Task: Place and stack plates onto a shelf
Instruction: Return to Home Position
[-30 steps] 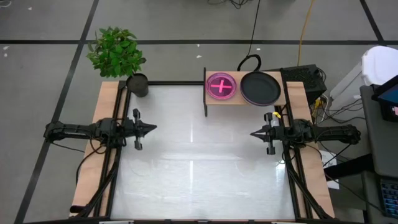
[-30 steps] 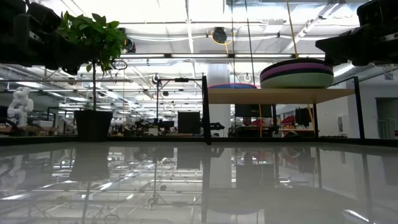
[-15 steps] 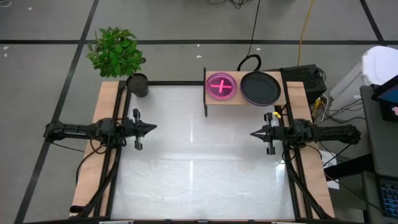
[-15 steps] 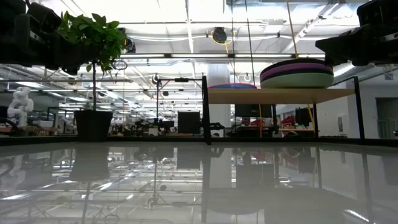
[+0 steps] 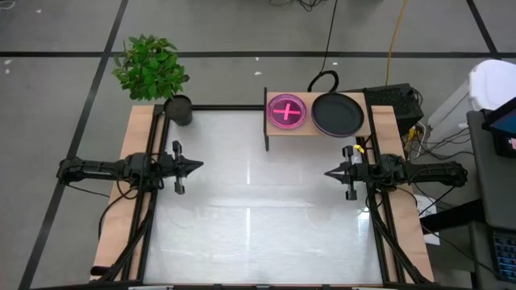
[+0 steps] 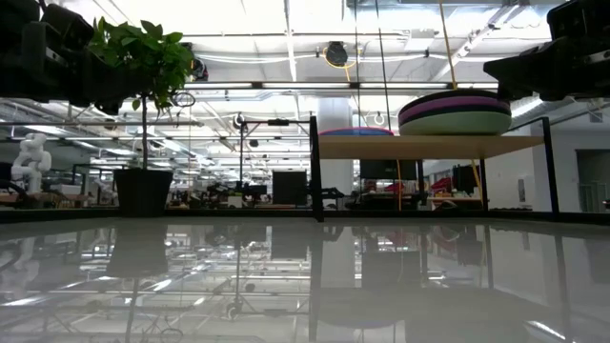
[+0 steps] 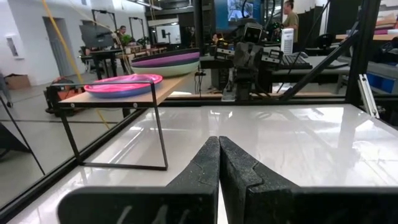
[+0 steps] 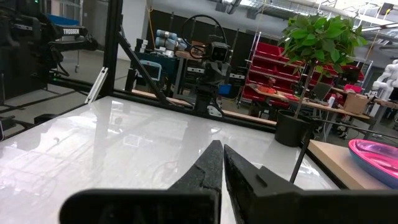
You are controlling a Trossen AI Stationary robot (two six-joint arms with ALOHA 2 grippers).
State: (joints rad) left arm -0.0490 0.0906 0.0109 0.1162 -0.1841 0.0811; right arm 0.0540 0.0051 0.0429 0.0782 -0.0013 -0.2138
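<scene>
Both arms were parked at the table's sides; the plates lay stacked on the shelf.
The shelf [image 5: 318, 133] stood at the back edge of the table [image 5: 258, 225], nearer the right arm; on it a pink-topped stack [image 5: 287, 111] lay beside a black-topped stack [image 5: 339, 113]; the left gripper [image 5: 198, 166] and right gripper [image 5: 328, 174] faced each other, well apart, fingers closed together and holding nothing.

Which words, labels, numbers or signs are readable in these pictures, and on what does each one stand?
"TROSSEN": white letters on a dark machine part, barely legible.
No letters, only a cross shape, on the pink plate.
Nothing else is readable.
</scene>
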